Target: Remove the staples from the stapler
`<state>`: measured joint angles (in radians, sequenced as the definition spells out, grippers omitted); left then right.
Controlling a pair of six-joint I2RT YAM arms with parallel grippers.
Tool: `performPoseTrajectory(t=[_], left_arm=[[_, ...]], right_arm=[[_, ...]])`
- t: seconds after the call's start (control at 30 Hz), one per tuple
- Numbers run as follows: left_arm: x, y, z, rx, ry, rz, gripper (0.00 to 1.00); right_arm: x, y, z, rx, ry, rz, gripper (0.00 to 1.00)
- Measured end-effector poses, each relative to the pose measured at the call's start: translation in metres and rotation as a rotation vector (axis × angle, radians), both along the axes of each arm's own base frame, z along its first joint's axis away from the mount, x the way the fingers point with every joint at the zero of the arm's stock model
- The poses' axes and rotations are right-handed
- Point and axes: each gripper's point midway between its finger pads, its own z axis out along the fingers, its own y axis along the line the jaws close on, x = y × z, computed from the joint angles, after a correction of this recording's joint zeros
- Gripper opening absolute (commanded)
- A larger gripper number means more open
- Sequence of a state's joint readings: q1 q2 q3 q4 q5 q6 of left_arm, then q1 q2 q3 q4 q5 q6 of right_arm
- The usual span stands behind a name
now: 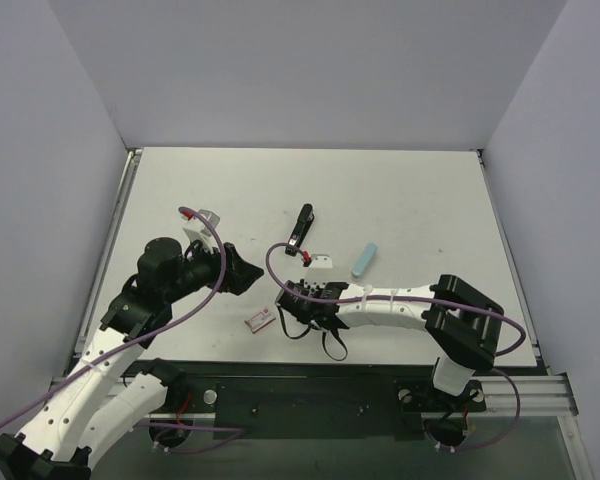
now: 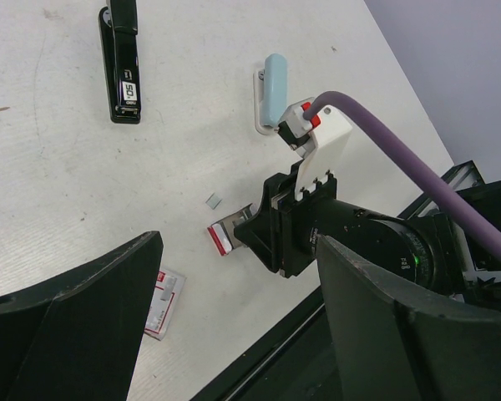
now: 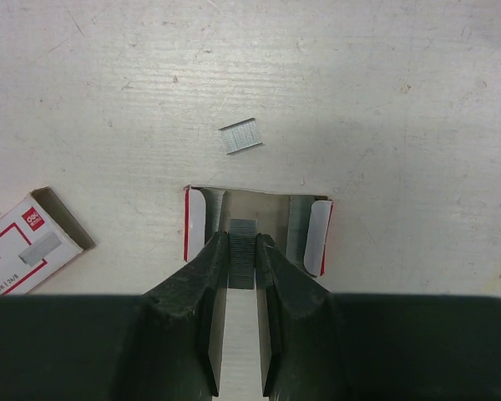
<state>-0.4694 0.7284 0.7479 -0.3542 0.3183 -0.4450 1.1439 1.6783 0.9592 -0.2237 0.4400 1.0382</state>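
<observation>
The black stapler [image 1: 301,228] lies closed on the table at the middle back, and also shows in the left wrist view [image 2: 121,63]. My right gripper [image 3: 242,240] is shut on a short strip of staples [image 3: 243,227], held over an open red-and-white staple tray [image 3: 194,221]. A second, loose staple strip [image 3: 240,135] lies on the table just beyond the tray. In the top view my right gripper [image 1: 292,303] is low near the front middle. My left gripper [image 1: 244,272] is open and empty, hovering left of it, its wide fingers [image 2: 67,326] framing the tray [image 2: 224,237].
The staple box sleeve [image 1: 261,320] lies on the table left of the tray [image 3: 29,242]. A pale blue oblong object [image 1: 365,259] lies right of the stapler. The table's front edge and black rail run close in front of the right gripper.
</observation>
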Motion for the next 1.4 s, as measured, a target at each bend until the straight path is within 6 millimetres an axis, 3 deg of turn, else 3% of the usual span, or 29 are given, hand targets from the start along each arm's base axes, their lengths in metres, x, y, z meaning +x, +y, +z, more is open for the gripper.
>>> performPoseTrajectory(t=[1.4], left_arm=[[0.001, 0.001, 0.000, 0.000, 0.001, 0.006, 0.85]], right_arm=[[0.002, -0.017, -0.004, -0.012, -0.038, -0.071, 0.08]])
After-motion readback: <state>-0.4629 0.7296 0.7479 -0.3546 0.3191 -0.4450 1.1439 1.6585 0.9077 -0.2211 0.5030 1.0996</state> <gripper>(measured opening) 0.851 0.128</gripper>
